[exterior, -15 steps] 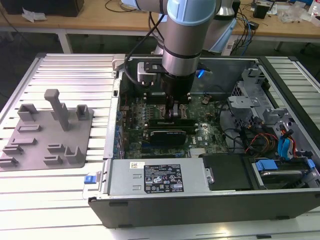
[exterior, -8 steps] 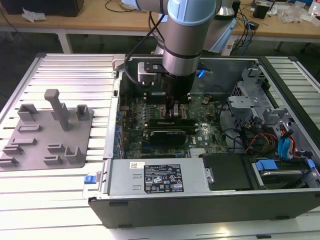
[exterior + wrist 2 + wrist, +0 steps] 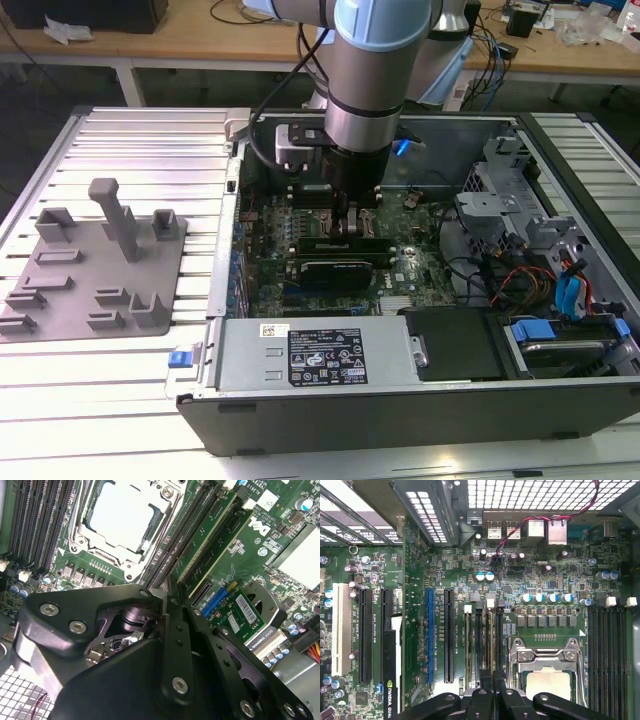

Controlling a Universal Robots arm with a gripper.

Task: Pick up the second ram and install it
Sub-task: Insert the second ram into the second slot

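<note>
In the exterior view the gripper [image 3: 352, 215] hangs inside the case [image 3: 400, 420] at twelve o'clock of the graphics card [image 3: 340, 268]; in the second wrist view it is clenched, just beside a seated green ram stick [image 3: 220, 537]; in the first wrist view it hangs beside the processor [image 3: 547, 685].

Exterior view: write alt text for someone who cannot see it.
A robot arm reaches straight down into an open computer case, its gripper low over the green motherboard beside a long black card. A grey tray with upright holders lies on the slatted table at the exterior view's left.
</note>
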